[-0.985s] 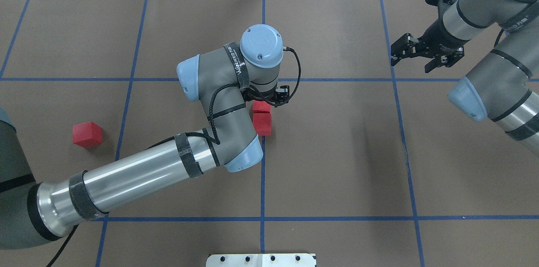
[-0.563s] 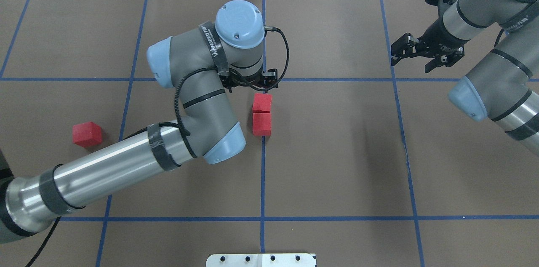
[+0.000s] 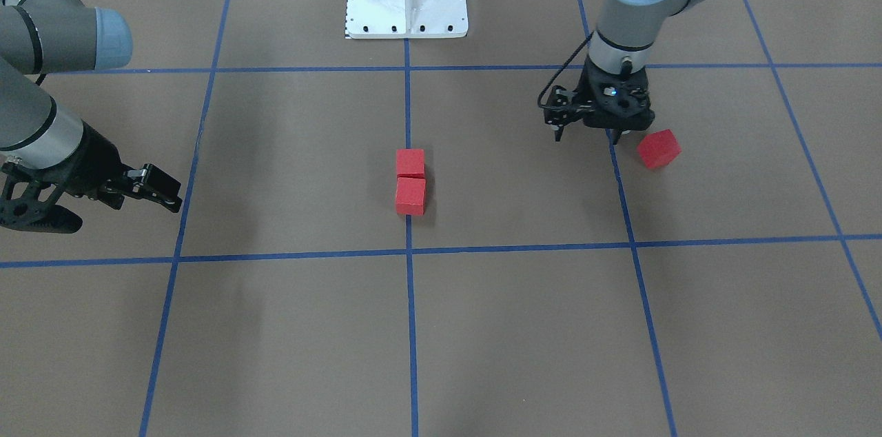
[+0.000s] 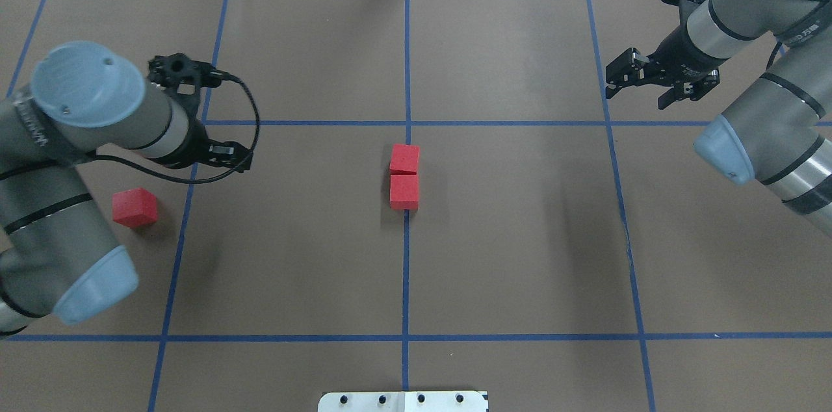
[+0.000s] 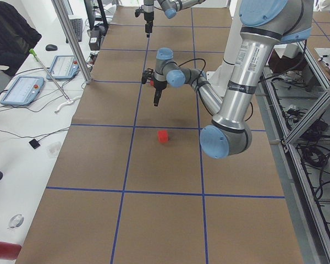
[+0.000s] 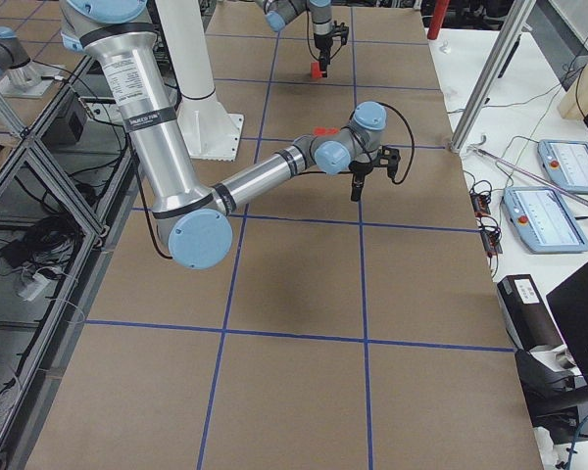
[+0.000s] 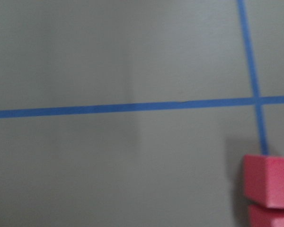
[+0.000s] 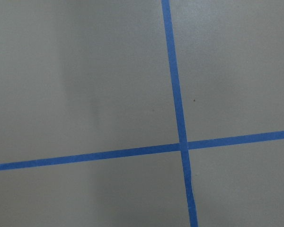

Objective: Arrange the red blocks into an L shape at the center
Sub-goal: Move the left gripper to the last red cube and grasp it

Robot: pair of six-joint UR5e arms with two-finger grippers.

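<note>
Two red blocks [image 4: 404, 159] [image 4: 403, 192] lie touching in a straight row on the blue tape line [image 4: 405, 256] at the center; they also show in the front view [image 3: 411, 163] [image 3: 410, 195] and at the left wrist view's lower right [image 7: 270, 182]. A third red block [image 4: 134, 207] [image 3: 658, 149] lies alone, far to the left. My left gripper [image 4: 221, 155] [image 3: 586, 137] points down, open and empty, just beside this lone block and apart from it. My right gripper [image 4: 636, 98] [image 3: 117, 209] is open and empty, over the far right.
The brown surface carries a grid of blue tape lines [image 8: 180, 118]. The robot's white base plate [image 4: 403, 401] sits at the near edge. The left arm's elbow [image 4: 91, 282] hangs near the lone block.
My left gripper has swung from the two center blocks leftward to beside the lone block, leaving the pair where they were. The right arm has hardly moved.
</note>
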